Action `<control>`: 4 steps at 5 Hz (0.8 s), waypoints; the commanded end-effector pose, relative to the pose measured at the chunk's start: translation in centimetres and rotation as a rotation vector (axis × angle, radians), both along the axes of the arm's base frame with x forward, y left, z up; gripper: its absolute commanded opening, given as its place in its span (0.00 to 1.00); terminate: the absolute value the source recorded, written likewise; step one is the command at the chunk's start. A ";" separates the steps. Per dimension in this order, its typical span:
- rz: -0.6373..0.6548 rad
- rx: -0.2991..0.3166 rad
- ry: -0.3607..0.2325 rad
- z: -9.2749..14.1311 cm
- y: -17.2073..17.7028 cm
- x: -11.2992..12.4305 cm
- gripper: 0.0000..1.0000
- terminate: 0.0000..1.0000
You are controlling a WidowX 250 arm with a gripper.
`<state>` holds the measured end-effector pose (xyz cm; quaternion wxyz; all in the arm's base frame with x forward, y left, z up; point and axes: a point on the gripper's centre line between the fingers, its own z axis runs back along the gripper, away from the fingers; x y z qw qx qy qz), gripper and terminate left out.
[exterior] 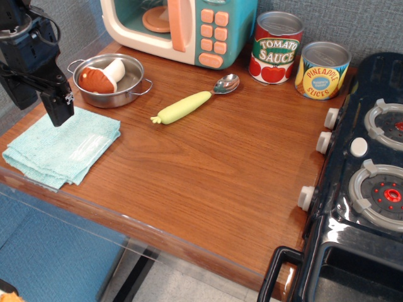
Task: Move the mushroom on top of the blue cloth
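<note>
The mushroom (99, 78), with a reddish-brown cap and a white stem, lies on its side inside the steel pan (133, 86) at the back left of the table. The blue cloth (63, 150), pale aqua and folded, lies flat at the front left, just in front of the pan. My black gripper (39, 104) hangs over the cloth's far left corner, left of the pan. Its two fingers stand apart with nothing between them.
A spoon (192, 104) with a yellow-green corn handle lies right of the pan. A toy microwave (182, 28) stands at the back, with a tomato sauce can (276, 49) and a pineapple can (322, 70) beside it. A toy stove (368, 182) fills the right side.
</note>
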<state>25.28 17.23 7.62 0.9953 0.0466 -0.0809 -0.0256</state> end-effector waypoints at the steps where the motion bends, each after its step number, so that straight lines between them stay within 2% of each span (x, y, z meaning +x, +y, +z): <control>1: 0.000 0.000 0.000 0.0 0.0 0.0 1.00 0.00; 2: 0.035 -0.003 -0.011 0.6 0.7 2.0 1.00 0.00; 3: 0.070 0.021 0.001 1.1 1.5 4.0 1.00 0.00; 4: 0.099 0.017 -0.020 1.6 2.2 6.8 1.00 0.00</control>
